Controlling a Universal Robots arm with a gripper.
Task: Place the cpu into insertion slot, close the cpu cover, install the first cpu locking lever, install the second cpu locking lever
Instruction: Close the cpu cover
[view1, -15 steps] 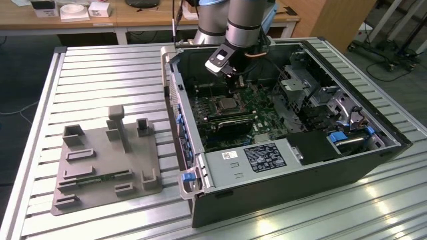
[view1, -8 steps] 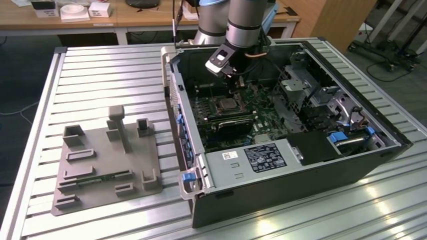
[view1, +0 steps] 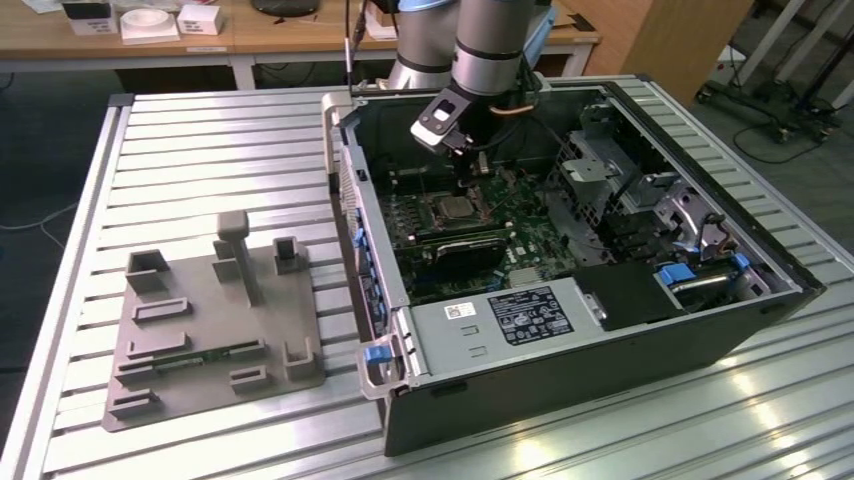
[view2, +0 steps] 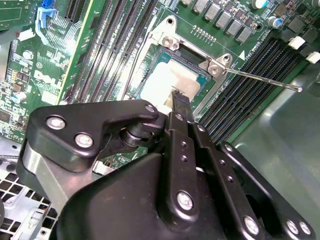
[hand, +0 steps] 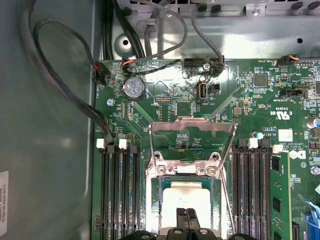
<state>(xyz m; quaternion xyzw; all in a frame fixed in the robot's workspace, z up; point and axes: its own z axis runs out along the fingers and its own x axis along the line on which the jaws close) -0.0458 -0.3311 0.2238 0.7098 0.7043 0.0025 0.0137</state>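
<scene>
While gripper (hand: 187, 214) hovers at cpu (hand: 187, 195), cover (hand: 192, 126) raised

A small flat square chip with a pale silver-grey metal top (hand: 186, 197) sits flat in the square shiny-rimmed socket (hand: 154, 200) on green circuit board. The thin silver window frame (hand: 192, 125) is being held raised open at the socket's edge, and a thin wire lever (view2: 265, 80) is being left unlatched, angled outward.

The computer case (view1: 574, 360) lies on the counter (view1: 200, 140), with the fixture tray (view1: 200, 350) beside it at the exterior view's left. Inside the case, the cpu (hand: 187, 197) sits in the insertion slot (hand: 186, 170), with memory slots (hand: 120, 190) on both sides. The cpu cover (hand: 192, 125) stands swung away from the slot. The gripper (hand: 187, 214) hangs directly over the cpu.
</scene>
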